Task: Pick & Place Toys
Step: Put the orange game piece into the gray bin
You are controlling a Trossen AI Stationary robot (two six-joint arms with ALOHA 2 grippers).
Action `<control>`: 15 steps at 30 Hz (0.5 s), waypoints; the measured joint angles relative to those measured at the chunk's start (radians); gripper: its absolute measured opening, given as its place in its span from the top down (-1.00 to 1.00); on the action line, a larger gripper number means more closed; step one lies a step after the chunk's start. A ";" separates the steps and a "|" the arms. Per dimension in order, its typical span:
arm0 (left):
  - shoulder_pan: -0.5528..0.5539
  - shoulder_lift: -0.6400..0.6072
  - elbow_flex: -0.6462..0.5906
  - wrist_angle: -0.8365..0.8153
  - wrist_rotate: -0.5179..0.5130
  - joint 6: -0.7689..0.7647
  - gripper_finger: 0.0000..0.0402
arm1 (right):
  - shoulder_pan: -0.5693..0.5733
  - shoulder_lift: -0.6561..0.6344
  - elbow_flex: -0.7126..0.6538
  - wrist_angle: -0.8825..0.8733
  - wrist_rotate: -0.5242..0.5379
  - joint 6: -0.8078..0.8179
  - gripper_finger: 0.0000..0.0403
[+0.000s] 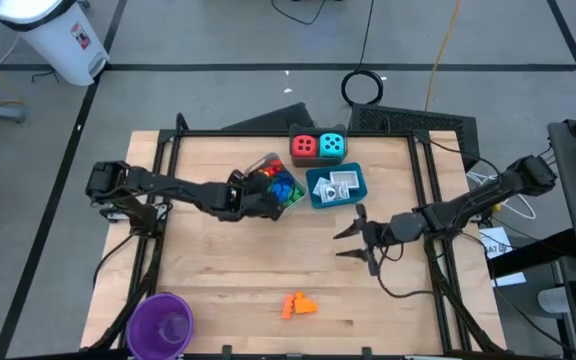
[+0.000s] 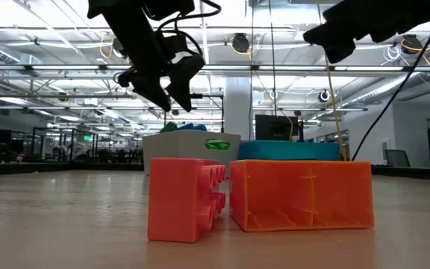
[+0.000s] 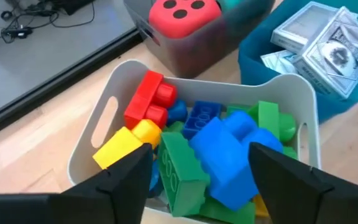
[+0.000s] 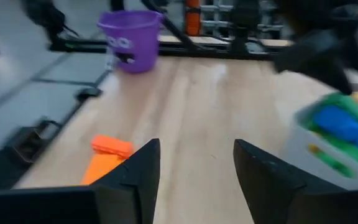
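Taking the grey tray point(image 1: 290, 196) of bricks as the landmark: nearest the table's front edge, well in front of that tray, lie two orange bricks point(image 1: 299, 305) touching each other on the bare wood; in the low view one shows studs point(image 2: 187, 199) and the other its hollow underside point(image 2: 301, 194). The purple cup point(image 1: 160, 324) sits at the front left corner, far from the tray.

Farther in, to the right of the tray and a little in front of it, the right gripper point(image 1: 353, 243) hangs above the table with its jaws partly open and nothing between them.

The left gripper point(image 1: 265, 205) hovers right over the grey tray, jaws wide and empty, above the heaped red, yellow, green and blue bricks point(image 3: 211, 149).

Just to the right of the grey tray sits the blue tray point(image 1: 313, 196) holding white printed packets point(image 1: 339, 185). Behind both trays stands a tray with the red die point(image 1: 303, 146) and cyan die point(image 1: 333, 146) side by side.
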 joint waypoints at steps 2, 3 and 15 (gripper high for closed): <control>0.001 0.000 0.000 0.000 0.000 0.000 -0.39 | 0.009 0.037 -0.015 0.090 -0.073 0.024 0.10; 0.001 0.000 0.000 0.005 -0.001 0.000 -0.41 | 0.018 0.065 -0.027 0.161 -0.116 0.025 0.09; 0.000 0.000 0.000 0.079 0.000 -0.007 -0.43 | 0.196 0.524 0.181 0.218 -0.200 0.090 -0.40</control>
